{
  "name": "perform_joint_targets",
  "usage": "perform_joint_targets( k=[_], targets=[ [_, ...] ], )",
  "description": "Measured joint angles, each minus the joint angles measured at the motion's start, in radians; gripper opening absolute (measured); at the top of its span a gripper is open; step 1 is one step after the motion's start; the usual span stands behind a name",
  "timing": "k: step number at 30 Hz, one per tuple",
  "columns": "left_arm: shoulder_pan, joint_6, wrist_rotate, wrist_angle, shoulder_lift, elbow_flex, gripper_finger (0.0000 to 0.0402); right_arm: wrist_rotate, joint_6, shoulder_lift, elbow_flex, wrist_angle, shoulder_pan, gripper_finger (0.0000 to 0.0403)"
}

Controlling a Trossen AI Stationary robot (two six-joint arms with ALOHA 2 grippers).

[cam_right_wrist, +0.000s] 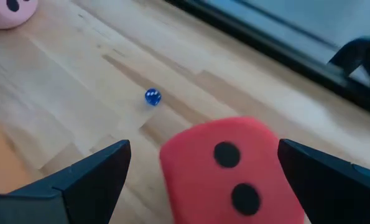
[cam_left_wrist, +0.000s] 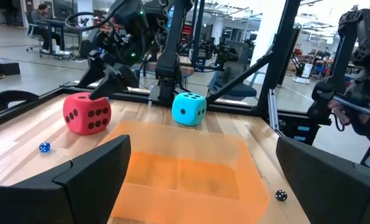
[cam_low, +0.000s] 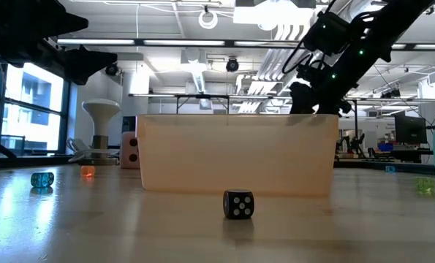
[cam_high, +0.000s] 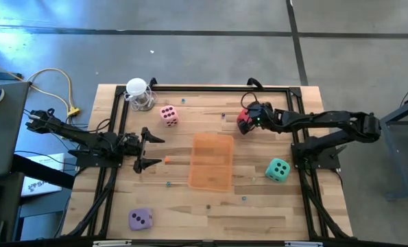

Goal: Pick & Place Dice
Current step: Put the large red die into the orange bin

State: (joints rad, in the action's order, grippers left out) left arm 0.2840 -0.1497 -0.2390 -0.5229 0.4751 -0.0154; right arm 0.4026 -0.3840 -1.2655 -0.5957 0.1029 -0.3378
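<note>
Jaws spread wide, nothing gripped: my right gripper (cam_right_wrist: 200, 186) straddles the red die (cam_right_wrist: 231, 168), which sits on the wood beyond the orange tray (cam_high: 212, 161). Risk (soft cube): closing off-centre squeezes it sideways, away from the tray. Left gripper (cam_high: 147, 151) waits open beside the tray.

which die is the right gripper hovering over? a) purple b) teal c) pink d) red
d: the right gripper hangs open over the red die, which shows between its fingers in the right wrist view; the pink die, teal die and purple die lie elsewhere on the table.
</note>
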Motion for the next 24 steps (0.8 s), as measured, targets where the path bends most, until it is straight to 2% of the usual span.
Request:
perform_joint_targets(
  k=[6, 24],
  targets=[
    [0.000, 0.000, 0.000, 0.005, 0.000, 0.000, 0.0391, 0.030, 0.098, 0.000, 0.000, 0.005, -0.001, 0.0400],
    [0.000, 0.000, 0.000, 0.008, 0.000, 0.000, 0.0391, -0.017, 0.072, 0.000, 0.000, 0.064, -0.054, 0.0400]
  ],
)
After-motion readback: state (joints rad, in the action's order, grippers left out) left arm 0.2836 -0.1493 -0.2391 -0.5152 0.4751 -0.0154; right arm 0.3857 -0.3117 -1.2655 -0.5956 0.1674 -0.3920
